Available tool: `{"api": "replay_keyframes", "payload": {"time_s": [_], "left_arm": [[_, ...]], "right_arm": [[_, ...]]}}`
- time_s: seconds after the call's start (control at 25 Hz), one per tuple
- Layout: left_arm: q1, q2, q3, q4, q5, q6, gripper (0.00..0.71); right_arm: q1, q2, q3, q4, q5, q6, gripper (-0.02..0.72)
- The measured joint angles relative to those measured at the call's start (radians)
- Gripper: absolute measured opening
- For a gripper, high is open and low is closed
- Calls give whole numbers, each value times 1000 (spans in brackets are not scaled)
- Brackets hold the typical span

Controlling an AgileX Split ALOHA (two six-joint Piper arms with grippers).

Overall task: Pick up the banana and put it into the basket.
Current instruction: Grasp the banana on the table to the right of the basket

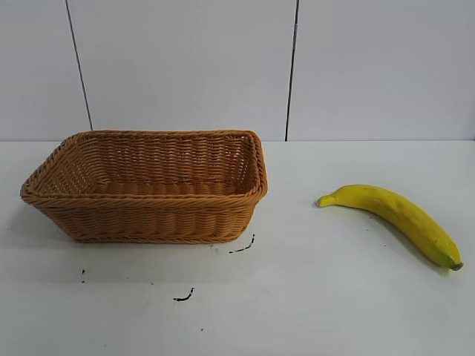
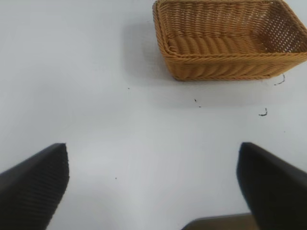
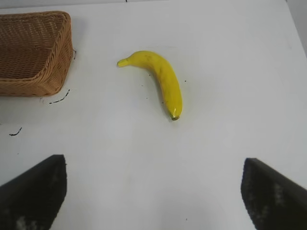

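The yellow banana [image 1: 397, 217] lies on the white table at the right, its dark end toward the front right. It also shows in the right wrist view [image 3: 159, 79]. The tan woven basket [image 1: 148, 199] stands empty at the left, also seen in the left wrist view [image 2: 230, 60] and partly in the right wrist view [image 3: 29, 81]. My right gripper [image 3: 153, 191] is open and empty, above bare table some way short of the banana. My left gripper [image 2: 153, 187] is open and empty, well apart from the basket. Neither gripper shows in the exterior view.
Small black marks [image 1: 241, 247] dot the white table [image 1: 297, 297] in front of the basket. A pale wall with dark vertical seams [image 1: 292, 67] runs along the back edge. Bare table lies between basket and banana.
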Motion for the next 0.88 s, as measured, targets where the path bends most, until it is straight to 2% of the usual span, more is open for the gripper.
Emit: {"api": "replay_keyframes", "payload": {"time_s": [0.16,0.32,0.48,0.6,0.88], "left_arm": [[0,0,0,0,0,0,690],[0,0,0,0,0,0,690],[0,0,0,0,0,0,690],[0,0,0,0,0,0,690],[0,0,0,-1,0,0,690]], "right_arm": [[0,227,-122,2,40,-61,692],[0,414,-229,23,88,-166,692],[0,553,-302,39,91,-273,692],[0,636,-326,39,57,-334,692],[0,800,-327,39,-78,-380,692]]}}
